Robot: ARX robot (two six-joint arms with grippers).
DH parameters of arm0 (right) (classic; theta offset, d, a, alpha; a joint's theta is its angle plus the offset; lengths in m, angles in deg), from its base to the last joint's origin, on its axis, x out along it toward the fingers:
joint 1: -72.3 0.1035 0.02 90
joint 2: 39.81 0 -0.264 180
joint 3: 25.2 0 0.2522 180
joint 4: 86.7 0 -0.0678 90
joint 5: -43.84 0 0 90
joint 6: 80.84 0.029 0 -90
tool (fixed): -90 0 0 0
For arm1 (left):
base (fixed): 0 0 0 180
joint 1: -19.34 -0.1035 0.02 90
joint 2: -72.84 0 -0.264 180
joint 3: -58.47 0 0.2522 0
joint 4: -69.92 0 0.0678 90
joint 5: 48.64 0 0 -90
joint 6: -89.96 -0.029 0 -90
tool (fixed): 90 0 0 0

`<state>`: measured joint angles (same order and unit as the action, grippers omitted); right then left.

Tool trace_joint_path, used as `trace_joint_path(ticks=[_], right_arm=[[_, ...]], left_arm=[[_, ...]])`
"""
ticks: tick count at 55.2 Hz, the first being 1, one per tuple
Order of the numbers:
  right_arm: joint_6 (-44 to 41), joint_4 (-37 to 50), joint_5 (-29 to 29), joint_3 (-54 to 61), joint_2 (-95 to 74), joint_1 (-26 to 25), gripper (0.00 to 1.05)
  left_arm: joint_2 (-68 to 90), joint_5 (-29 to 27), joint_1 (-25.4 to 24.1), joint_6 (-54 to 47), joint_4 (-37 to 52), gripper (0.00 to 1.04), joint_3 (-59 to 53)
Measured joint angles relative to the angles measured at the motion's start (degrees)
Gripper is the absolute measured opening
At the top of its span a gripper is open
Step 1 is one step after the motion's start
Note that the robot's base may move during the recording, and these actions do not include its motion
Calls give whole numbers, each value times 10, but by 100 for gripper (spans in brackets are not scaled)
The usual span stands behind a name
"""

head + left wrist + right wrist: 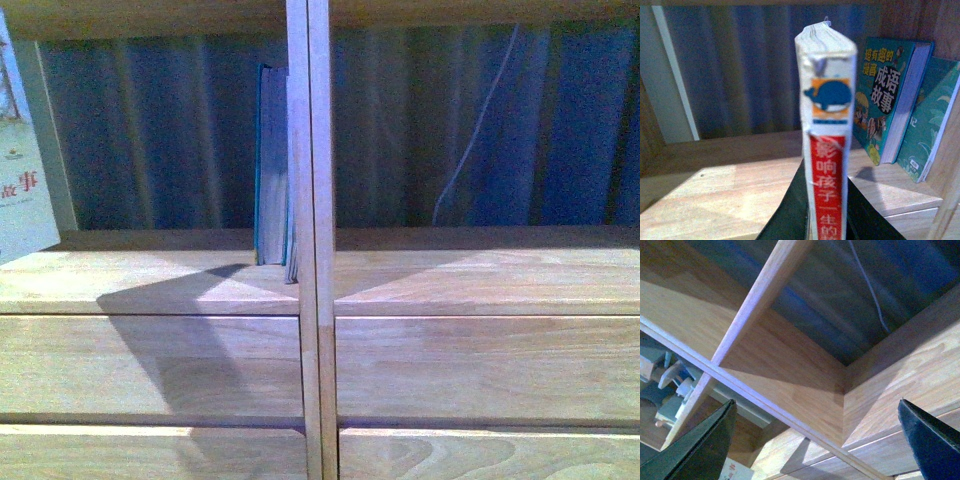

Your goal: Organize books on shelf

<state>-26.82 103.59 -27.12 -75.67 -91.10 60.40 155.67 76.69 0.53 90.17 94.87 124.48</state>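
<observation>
The white paperback (827, 150) is gripped by the left jaws, well left of the central upright (310, 200) of the shelf (150, 285). Teal books (272, 165) are stood against that upright. The right jaws are spread wide.

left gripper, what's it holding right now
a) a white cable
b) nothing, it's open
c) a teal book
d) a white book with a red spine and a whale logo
D: in the left wrist view the left gripper is shut on the white book, a black finger on each side of its red spine, while the teal books stand apart on the shelf.
</observation>
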Motion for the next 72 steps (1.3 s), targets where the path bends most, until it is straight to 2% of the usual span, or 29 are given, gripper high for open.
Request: trace_joint_path(ticks=[23, 44, 62, 72], right_arm=[[-17, -5, -12, 4, 1, 36, 98], [-35, -13, -24, -19, 12, 82, 98], [-40, 1, -43, -29, -11, 139, 98], [-40, 3, -42, -32, -11, 152, 98]], left_arm=[[163, -5, 64, 9, 28, 7, 148], [308, -49, 108, 2, -4, 7, 292], [357, -55, 145, 6, -19, 7, 370], [378, -68, 180, 2, -32, 7, 390]])
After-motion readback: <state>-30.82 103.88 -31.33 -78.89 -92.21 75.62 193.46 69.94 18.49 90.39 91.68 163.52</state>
